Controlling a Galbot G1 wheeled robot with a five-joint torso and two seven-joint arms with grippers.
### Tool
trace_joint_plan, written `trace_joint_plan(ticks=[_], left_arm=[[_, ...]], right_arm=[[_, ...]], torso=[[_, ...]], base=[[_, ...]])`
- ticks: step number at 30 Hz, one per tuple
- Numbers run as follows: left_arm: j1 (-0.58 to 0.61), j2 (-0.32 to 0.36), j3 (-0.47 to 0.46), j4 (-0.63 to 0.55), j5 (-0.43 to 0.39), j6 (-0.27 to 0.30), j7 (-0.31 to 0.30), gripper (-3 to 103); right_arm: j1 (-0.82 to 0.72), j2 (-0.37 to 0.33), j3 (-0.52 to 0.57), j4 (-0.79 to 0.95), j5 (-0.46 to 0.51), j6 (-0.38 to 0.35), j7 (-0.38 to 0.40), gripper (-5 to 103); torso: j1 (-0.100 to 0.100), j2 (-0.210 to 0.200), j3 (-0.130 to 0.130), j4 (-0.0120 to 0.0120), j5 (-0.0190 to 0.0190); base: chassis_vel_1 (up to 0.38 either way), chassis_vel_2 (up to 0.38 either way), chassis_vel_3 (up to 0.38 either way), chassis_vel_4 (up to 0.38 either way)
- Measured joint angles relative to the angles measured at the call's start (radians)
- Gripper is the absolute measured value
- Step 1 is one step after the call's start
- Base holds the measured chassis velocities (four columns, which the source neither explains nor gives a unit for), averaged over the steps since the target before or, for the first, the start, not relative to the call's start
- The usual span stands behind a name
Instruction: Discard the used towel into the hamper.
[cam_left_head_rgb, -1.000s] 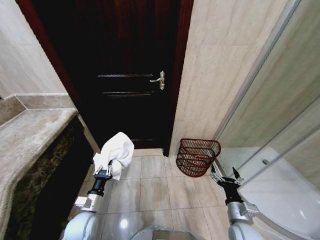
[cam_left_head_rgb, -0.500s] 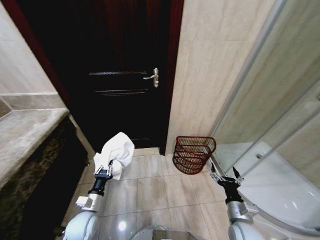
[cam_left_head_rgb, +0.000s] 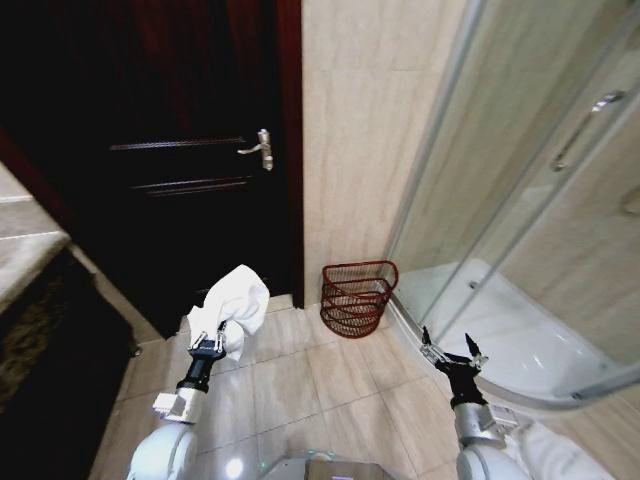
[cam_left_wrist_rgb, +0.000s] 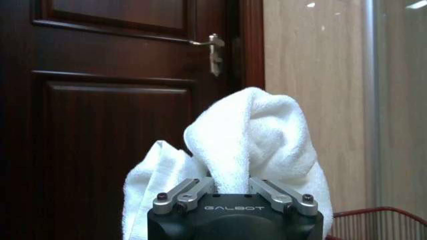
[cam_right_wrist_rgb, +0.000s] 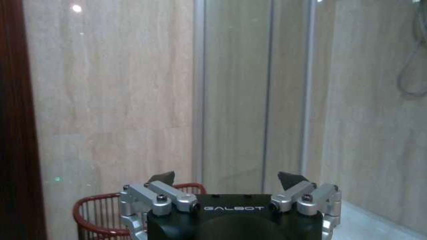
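White, crumpled terry towel (cam_left_head_rgb: 232, 305) sits pinched in the left gripper (cam_left_head_rgb: 207, 345) (carried, not dropped). Ahead, well apart, the reddish-brown wire hamper (cam_left_head_rgb: 356, 298) stands against the wall, seemingly empty. The right gripper (cam_left_head_rgb: 451, 355) hangs wide, holding nothing.

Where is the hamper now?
In the head view the hamper stands on the tiled floor against the beige wall, between the dark door on its left and the glass shower on its right.
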Motion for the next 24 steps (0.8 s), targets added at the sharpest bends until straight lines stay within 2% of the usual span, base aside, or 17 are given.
trace_joint_plan(ticks=[13,17,24], left_arm=[[0.001,0.007,-0.001,0.028,-0.007,-0.033,0.023,11],[-0.01,0.017,-0.002,0.041,-0.022,-0.041,0.024,11],[-0.022,0.029,-0.005,0.047,-0.026,-0.041,0.029,11]], right_arm=[[0.001,0.0,-0.011,-0.003,-0.018,0.003,0.0,100],[0.007,0.0,-0.011,-0.006,-0.063,-0.014,0.008,100],[0.007,0.0,-0.002,-0.008,-0.069,-0.033,0.009,100]], torso=[[-0.021,-0.051,-0.03,0.0002,0.0001],[-0.029,-0.07,-0.04,0.0001,0.0],[-0.031,-0.074,-0.043,0.0003,0.0]], base=[[-0.024,-0.024,-0.029,-0.021],[0.0,0.0,0.0,0.0],[0.0,0.0,0.0,0.0]])
